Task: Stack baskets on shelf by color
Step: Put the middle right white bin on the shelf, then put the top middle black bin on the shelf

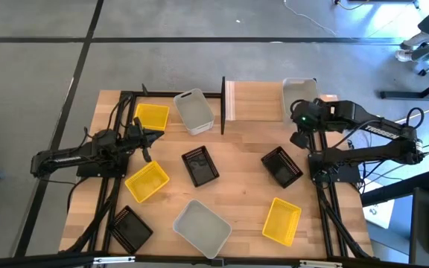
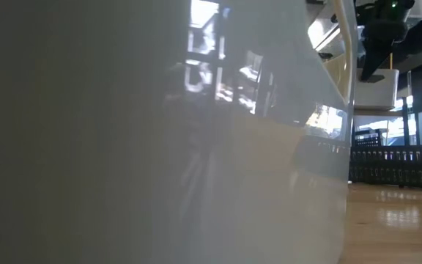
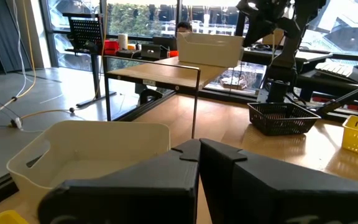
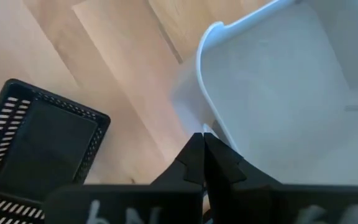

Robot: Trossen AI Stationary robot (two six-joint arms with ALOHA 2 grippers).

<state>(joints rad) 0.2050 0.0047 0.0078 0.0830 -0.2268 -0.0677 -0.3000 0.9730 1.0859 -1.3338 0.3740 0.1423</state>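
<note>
Nine baskets show from above: three yellow (image 1: pixel 152 115), (image 1: pixel 147 181), (image 1: pixel 282 221), three black (image 1: pixel 200 165), (image 1: pixel 281 166), (image 1: pixel 131 228), three whitish (image 1: pixel 194 110), (image 1: pixel 201 228), (image 1: pixel 298 95). All look empty. One whitish basket sits on the shelf (image 1: pixel 255 100); the rest lie on the table (image 1: pixel 240 186). The right gripper (image 4: pixel 202 138) is closed, its fingertips against the outside of that basket. The left gripper (image 3: pixel 199 146) is closed on nothing, near the yellow basket at the table's far left.

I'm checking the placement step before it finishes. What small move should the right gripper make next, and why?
Probably stay closed and push the basket a little farther onto the shelf. The right gripper is shut, empty, against the outside of a whitish basket that already appears to sit on the shelf, so a small push would likely settle it in place.
</note>
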